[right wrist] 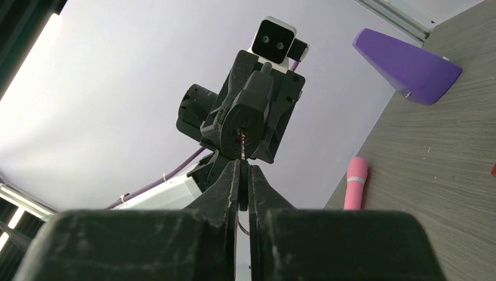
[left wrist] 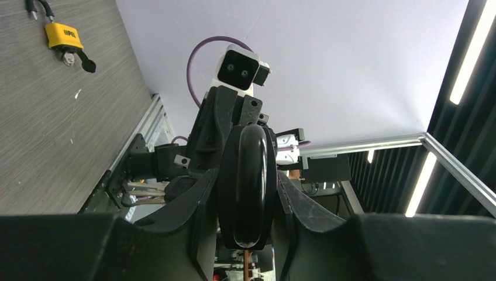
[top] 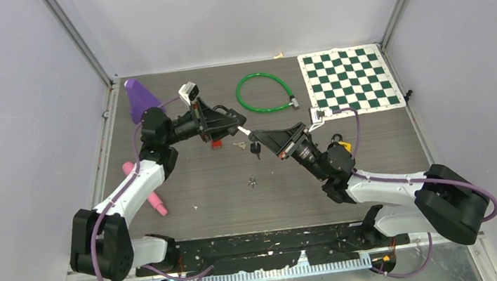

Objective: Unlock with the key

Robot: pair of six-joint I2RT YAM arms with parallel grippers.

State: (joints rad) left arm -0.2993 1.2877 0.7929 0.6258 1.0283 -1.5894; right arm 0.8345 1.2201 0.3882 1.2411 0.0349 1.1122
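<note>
Black lock sits clamped in the left jaws, held in the air above the middle of the worktop. The right jaws are pinched shut on a thin key, its tip at the lock's brass keyhole. More keys dangle beneath. A yellow padlock lies beside the right arm.

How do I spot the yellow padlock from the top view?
Start at the green-and-white chessboard mat, far right. Just nearer than its near-left corner, beside the right arm, lies the padlock: small, yellow-bodied, unlike the green cable loop.
</note>
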